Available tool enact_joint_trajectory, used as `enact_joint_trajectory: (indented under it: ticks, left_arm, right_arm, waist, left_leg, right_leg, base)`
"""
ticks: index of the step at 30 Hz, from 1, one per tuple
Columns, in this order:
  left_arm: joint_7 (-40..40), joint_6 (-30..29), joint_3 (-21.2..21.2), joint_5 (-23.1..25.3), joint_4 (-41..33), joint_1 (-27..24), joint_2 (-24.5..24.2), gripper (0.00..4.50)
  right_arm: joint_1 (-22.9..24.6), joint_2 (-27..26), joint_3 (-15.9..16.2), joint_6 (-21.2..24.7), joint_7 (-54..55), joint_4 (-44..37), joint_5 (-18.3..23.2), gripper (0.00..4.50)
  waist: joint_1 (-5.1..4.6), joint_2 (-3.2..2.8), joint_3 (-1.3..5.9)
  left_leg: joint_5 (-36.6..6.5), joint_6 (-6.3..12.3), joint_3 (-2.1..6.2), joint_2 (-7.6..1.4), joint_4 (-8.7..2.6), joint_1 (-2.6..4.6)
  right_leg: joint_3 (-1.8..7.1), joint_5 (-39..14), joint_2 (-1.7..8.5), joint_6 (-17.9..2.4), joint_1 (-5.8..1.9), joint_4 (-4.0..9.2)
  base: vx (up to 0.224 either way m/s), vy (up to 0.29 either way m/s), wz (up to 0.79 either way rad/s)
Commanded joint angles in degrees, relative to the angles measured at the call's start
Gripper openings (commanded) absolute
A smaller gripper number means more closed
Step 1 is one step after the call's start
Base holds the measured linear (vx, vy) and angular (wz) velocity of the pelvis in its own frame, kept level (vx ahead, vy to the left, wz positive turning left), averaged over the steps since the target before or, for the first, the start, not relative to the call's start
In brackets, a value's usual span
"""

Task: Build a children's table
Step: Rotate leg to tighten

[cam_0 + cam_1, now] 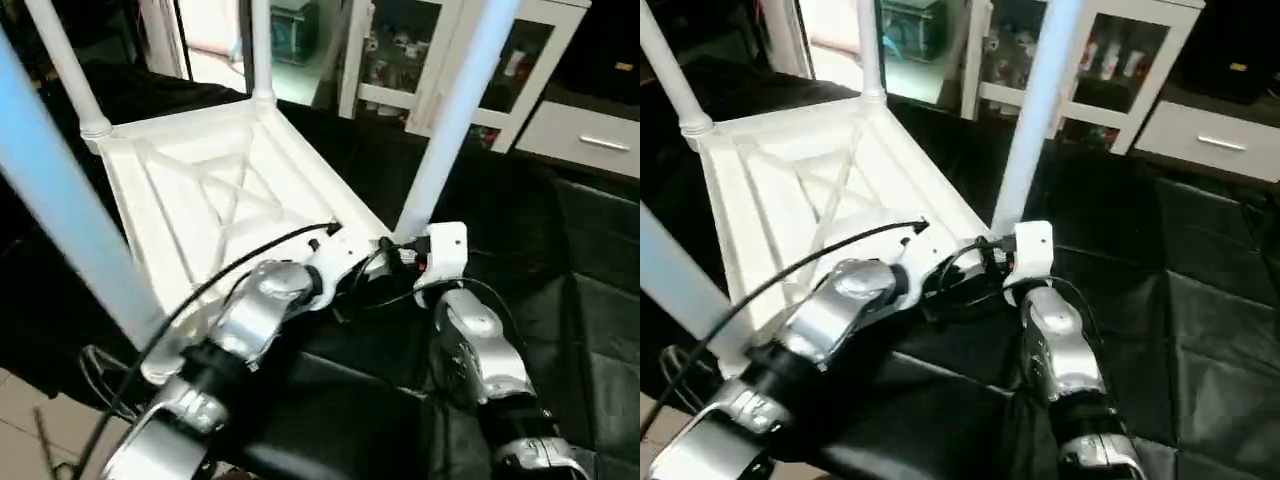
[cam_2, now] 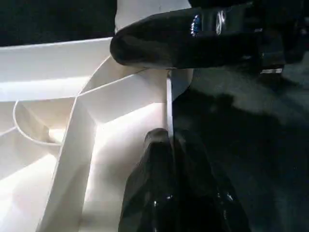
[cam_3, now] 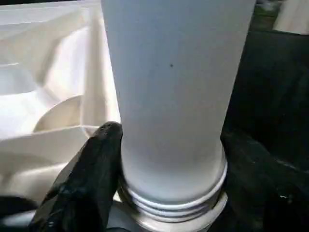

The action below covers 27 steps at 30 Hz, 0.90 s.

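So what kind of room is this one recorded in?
Probably a room in a home, not a workshop or lab. A large work table covered in black sheeting carries the upturned children's table, white glass-door cabinets stand behind, and tiled floor shows at the near-left edge.

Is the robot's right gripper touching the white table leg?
Touching. The right wrist view shows the right gripper with a black finger pressed against the table leg.
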State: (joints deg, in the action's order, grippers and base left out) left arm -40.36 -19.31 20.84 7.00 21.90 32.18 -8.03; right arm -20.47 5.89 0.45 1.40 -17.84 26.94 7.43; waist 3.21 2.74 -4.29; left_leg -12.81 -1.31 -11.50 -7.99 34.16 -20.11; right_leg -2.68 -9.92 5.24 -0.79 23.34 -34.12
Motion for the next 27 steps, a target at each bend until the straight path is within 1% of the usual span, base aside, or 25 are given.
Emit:
enact_joint_trajectory:
  ticks: [1, 2, 3, 4, 5, 6, 7, 8, 9, 10, 12, 13, 14, 15, 17, 18, 20, 21, 23, 24, 27]
  left_arm:
    - [-5.2, 3.8, 0.7, -3.4, -2.6, -3.7, -1.6, 0.00]
    - [-5.2, 3.8, 0.7, -3.4, -2.6, -3.7, -1.6, 0.00]
    - [-6.2, 3.8, 0.7, -3.7, -3.7, -4.6, -2.6, 0.00]
    - [-8.2, 3.5, 0.4, -4.6, -6.1, -6.6, -4.5, 0.00]
    - [-8.2, 3.5, 0.4, -4.6, -6.1, -6.6, -4.5, 0.00]
    - [-8.9, 3.4, 0.3, -4.9, -7.0, -7.3, -5.1, 0.00]
    - [-9.9, 3.4, 0.1, -5.4, -8.2, -8.2, -6.1, 0.00]
    - [-10.6, 3.6, 0.1, -5.8, -8.9, -8.7, -6.9, 0.00]
    - [-11.4, 4.3, 0.0, -6.3, -9.5, -9.2, -7.5, 0.00]
    - [-12.3, 4.5, -0.2, -7.1, -10.4, -9.8, -8.1, 0.00]
    - [-14.1, 4.3, -0.5, -7.9, -11.6, -10.5, -9.1, 0.00]
    - [-14.9, 4.1, -0.5, -8.2, -12.1, -10.8, -9.6, 0.00]
    - [-14.9, 4.1, -0.5, -8.2, -12.1, -10.8, -9.6, 0.00]
    - [-15.8, 4.1, -0.4, -8.5, -12.6, -11.1, -10.2, 0.00]
    - [-17.0, 3.9, -0.4, -9.0, -13.4, -11.5, -10.7, 0.00]
    - [-19.1, 3.3, -0.5, -9.9, -15.0, -12.4, -11.4, 0.00]
    - [-20.1, 2.7, -0.4, -10.5, -16.0, -12.8, -11.9, 0.00]
    - [-21.1, 2.5, -0.2, -11.1, -17.0, -13.2, -12.3, 0.00]
    - [-21.7, 2.1, 0.0, -11.5, -17.6, -13.5, -12.6, 0.00]
    - [-21.8, 1.9, 0.2, -11.4, -17.9, -13.6, -12.7, 0.00]
    - [-21.8, 1.6, 0.3, -11.4, -18.2, -13.7, -12.8, 0.00]
  right_arm:
    - [1.5, 1.0, 0.9, -0.6, -4.4, -2.5, 1.7, 3.49]
    - [1.5, 1.0, 0.9, -0.6, -4.4, -2.5, 1.7, 3.49]
    - [2.1, 1.4, 0.4, -0.7, -5.1, -3.2, 2.4, 3.65]
    - [3.6, 2.8, -0.1, -0.1, -8.1, -5.7, 4.4, 3.81]
    - [3.6, 2.8, -0.1, -0.1, -8.1, -5.7, 4.4, 3.81]
    - [4.2, 3.5, -0.4, -0.5, -8.9, -6.5, 4.7, 3.84]
    - [5.1, 4.4, -1.0, -0.1, -11.0, -7.9, 6.3, 3.96]
    - [5.7, 5.0, -1.5, 0.0, -12.5, -8.6, 7.3, 3.96]
    - [6.3, 5.7, -1.8, -0.2, -14.1, -9.3, 8.2, 4.11]
    - [7.1, 6.7, -1.9, 0.2, -16.6, -9.9, 9.4, 4.28]
    - [8.1, 8.9, -1.4, 1.4, -21.4, -10.8, 10.6, 4.28]
    - [8.6, 9.8, -1.1, 2.1, -23.5, -11.1, 11.0, 4.41]
    - [8.6, 9.8, -1.1, 2.1, -23.5, -11.1, 11.0, 4.41]
    - [9.0, 11.1, -0.4, 2.0, -25.3, -11.3, 10.4, 4.41]
    - [9.2, 12.0, 0.0, 1.8, -26.3, -11.2, 10.0, 4.41]
    - [9.2, 12.9, 0.2, 1.7, -27.9, -10.9, 10.1, 4.41]
    - [9.2, 13.2, 0.3, 2.1, -29.1, -10.9, 10.7, 4.41]
    - [9.3, 13.6, 0.8, 2.6, -31.1, -11.0, 11.5, 4.41]
    - [9.3, 13.9, 1.4, 3.1, -32.7, -11.2, 12.2, 4.41]
    - [9.4, 14.1, 2.0, 3.1, -33.6, -11.2, 12.1, 4.41]
    - [9.4, 14.3, 2.9, 2.7, -34.6, -10.7, 11.4, 4.41]
  waist:
    - [0.24, 0.77, 2.85]
    - [0.27, 0.78, 2.89]
    - [0.39, 0.73, 2.90]
    - [0.46, 0.69, 2.86]
    - [0.52, 0.61, 2.91]
    - [0.35, 0.51, 2.77]
    - [0.39, 0.51, 2.74]
    - [0.38, 0.48, 2.83]
    - [0.38, 0.44, 2.87]
    - [0.36, 0.53, 2.79]
    - [0.40, 0.62, 2.80]
    - [0.50, 0.65, 2.77]
    - [0.54, 0.68, 2.72]
    - [0.52, 0.48, 2.66]
    - [0.60, 0.68, 2.62]
    - [0.51, 0.44, 2.54]
    - [0.41, 0.54, 2.52]
    - [0.47, 0.48, 2.58]
    - [0.45, 0.46, 2.57]
    - [0.50, 0.25, 2.61]
    - [0.50, 0.50, 2.60]
  left_leg:
    - [-9.5, 5.23, 2.51, -5.31, -4.92, -0.11]
    - [-9.9, 5.15, 2.43, -5.33, -4.91, 0.06]
    - [-10.1, 4.83, 2.43, -5.40, -4.94, 0.15]
    - [-9.7, 4.78, 2.44, -5.42, -5.00, 0.13]
    - [-9.4, 4.81, 2.50, -5.50, -4.98, 0.06]
    - [-9.2, 4.93, 2.44, -5.51, -5.13, 0.01]
    - [-9.4, 4.88, 2.45, -5.52, -5.14, 0.09]
    - [-9.4, 4.90, 2.47, -5.53, -5.14, 0.06]
    - [-9.1, 5.16, 2.48, -5.56, -5.13, 0.04]
    - [-8.5, 5.47, 2.39, -5.51, -5.09, -0.01]
    - [-7.9, 6.05, 2.28, -5.42, -4.94, -0.01]
    - [-7.9, 6.45, 2.27, -5.40, -4.86, -0.05]
    - [-7.9, 6.57, 2.25, -5.41, -4.85, -0.06]
    - [-8.0, 6.45, 2.31, -5.43, -4.93, -0.11]
    - [-8.3, 6.23, 2.30, -5.42, -4.93, -0.10]
    - [-8.8, 6.02, 2.39, -5.47, -5.05, -0.11]
    - [-9.5, 5.70, 2.34, -5.45, -5.07, -0.03]
    - [-9.8, 5.45, 2.43, -5.51, -5.11, 0.03]
    - [-9.3, 5.64, 2.40, -5.53, -5.08, 0.00]
    - [-9.0, 5.71, 2.42, -5.50, -5.07, 0.04]
    - [-8.8, 5.67, 2.36, -5.46, -5.01, 0.00]
  right_leg:
    - [2.86, -16.5, 4.63, -11.3, -2.20, 4.36]
    - [2.91, -17.1, 4.66, -11.3, -2.11, 4.42]
    - [2.99, -17.7, 4.70, -11.3, -2.07, 4.42]
    - [2.97, -17.3, 4.62, -11.4, -2.07, 4.37]
    - [2.97, -16.5, 4.66, -11.5, -2.14, 4.19]
    - [2.93, -15.9, 4.39, -11.7, -1.99, 4.15]
    - [2.88, -15.9, 4.38, -11.7, -1.94, 4.15]
    - [2.88, -15.3, 4.36, -11.8, -2.07, 4.00]
    - [2.88, -14.1, 4.40, -12.2, -2.09, 3.87]
    - [2.90, -13.1, 4.31, -12.4, -2.07, 3.81]
    - [2.93, -12.2, 4.37, -13.0, -2.15, 3.75]
    - [2.95, -12.5, 4.46, -13.1, -2.27, 3.79]
    - [2.96, -12.9, 4.46, -13.1, -2.23, 3.86]
    - [2.97, -13.7, 4.52, -13.1, -2.14, 3.91]
    - [2.98, -14.9, 4.51, -12.8, -2.17, 4.05]
    - [2.97, -15.7, 4.51, -12.8, -2.09, 4.11]
    - [2.98, -16.6, 4.43, -12.7, -2.00, 4.22]
    - [2.96, -16.9, 4.51, -12.8, -2.08, 4.17]
    - [2.99, -16.0, 4.42, -12.9, -2.03, 4.11]
    - [2.98, -15.2, 4.41, -13.2, -2.04, 4.00]
    - [2.98, -14.9, 4.47, -13.4, -2.10, 4.02]
  base:
    - [0.000, 0.000, 0.00]
    - [0.000, 0.000, 0.00]
    - [0.000, 0.000, 0.00]
    - [0.000, 0.000, 0.00]
    - [0.000, 0.000, 0.00]
    - [0.000, 0.000, 0.00]
    - [0.000, 0.000, 0.00]
    - [0.000, 0.000, 0.00]
    - [0.000, 0.000, 0.00]
    - [0.000, 0.000, 0.00]
    - [0.000, 0.000, 0.00]
    - [0.000, 0.000, 0.00]
    - [0.000, 0.000, 0.00]
    - [0.000, 0.000, 0.00]
    - [0.000, 0.000, 0.00]
    - [0.000, 0.000, 0.00]
    - [0.000, 0.000, 0.00]
    - [0.000, 0.000, 0.00]
    - [0.000, 0.000, 0.00]
    - [0.000, 0.000, 0.00]
    - [0.000, 0.000, 0.00]
